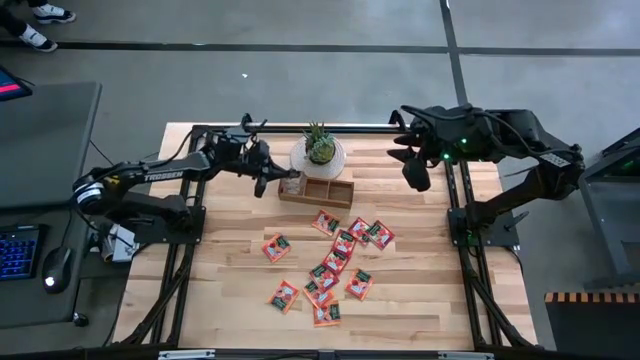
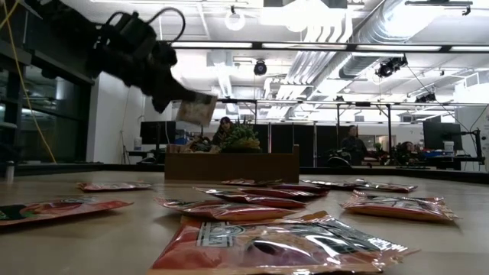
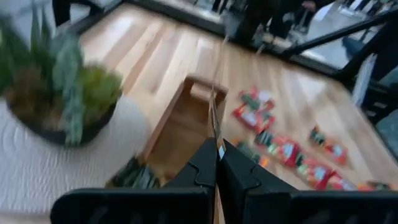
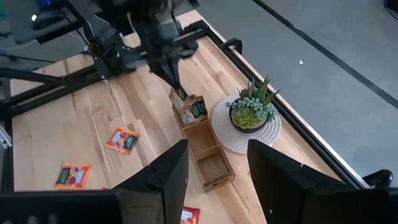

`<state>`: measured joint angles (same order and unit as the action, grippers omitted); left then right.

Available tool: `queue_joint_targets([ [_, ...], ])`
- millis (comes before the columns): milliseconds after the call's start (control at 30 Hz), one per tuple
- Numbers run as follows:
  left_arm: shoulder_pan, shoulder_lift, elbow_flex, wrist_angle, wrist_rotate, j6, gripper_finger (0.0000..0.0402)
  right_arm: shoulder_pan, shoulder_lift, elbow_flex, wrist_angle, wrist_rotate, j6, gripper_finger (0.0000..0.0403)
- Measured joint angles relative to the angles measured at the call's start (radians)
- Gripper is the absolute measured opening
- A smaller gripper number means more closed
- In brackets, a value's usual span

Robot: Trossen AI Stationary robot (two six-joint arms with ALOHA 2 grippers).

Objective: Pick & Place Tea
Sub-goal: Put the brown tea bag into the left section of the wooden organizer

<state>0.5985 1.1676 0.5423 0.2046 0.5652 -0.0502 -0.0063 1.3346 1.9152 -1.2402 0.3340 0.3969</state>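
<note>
From above, my left gripper [image 1: 268, 182] hangs over the left end of the brown wooden three-compartment tray [image 1: 316, 191], just beside the small green succulent in its dark pot [image 1: 320, 147] on a round white woven mat [image 1: 302, 161]; my right gripper [image 1: 416, 170] waits in the air near the table's far right corner. The flat square red-orange tea sachets [image 1: 330, 265] lie scattered on the pale wooden table [image 1: 220, 280] in front of the tray, apart from it. From table height, my left fingers are clamped on one pale sachet [image 2: 197, 109], held hanging in the air above the tray's left end, with other sachets lying flat in the foreground. Through my left wrist camera, my two dark fingers [image 3: 205, 168] press tight together on the thin edge of that sachet, directly over the tray's compartments; something dark green already sits in the nearest compartment, though I cannot tell what it is. Through my right wrist camera, my own fingers [image 4: 171, 171] stand well apart with nothing between them, and farther off I see my left gripper's tip at the tray's end compartment, where a few sachets stand upright.
</note>
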Motion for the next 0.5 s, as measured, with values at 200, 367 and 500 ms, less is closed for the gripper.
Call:
queue_joint_targets([
  [200, 0.031, 0.061, -0.029, 0.049, 0.011, 0.022, 0.0, 0.0, 0.0, 0.0, 0.042, 0.004, -0.001, 0.0161],
  [367, 0.03, 0.155, -0.029, 0.123, 0.029, 0.024, 0.0, 0.0, 0.0, 0.0, 0.051, 0.035, -0.003, 0.0161],
  [500, 0.03, 0.216, -0.028, 0.17, 0.033, 0.027, 0.0, 0.0, 0.0, 0.0, 0.051, 0.039, 0.013, 0.0161],
])
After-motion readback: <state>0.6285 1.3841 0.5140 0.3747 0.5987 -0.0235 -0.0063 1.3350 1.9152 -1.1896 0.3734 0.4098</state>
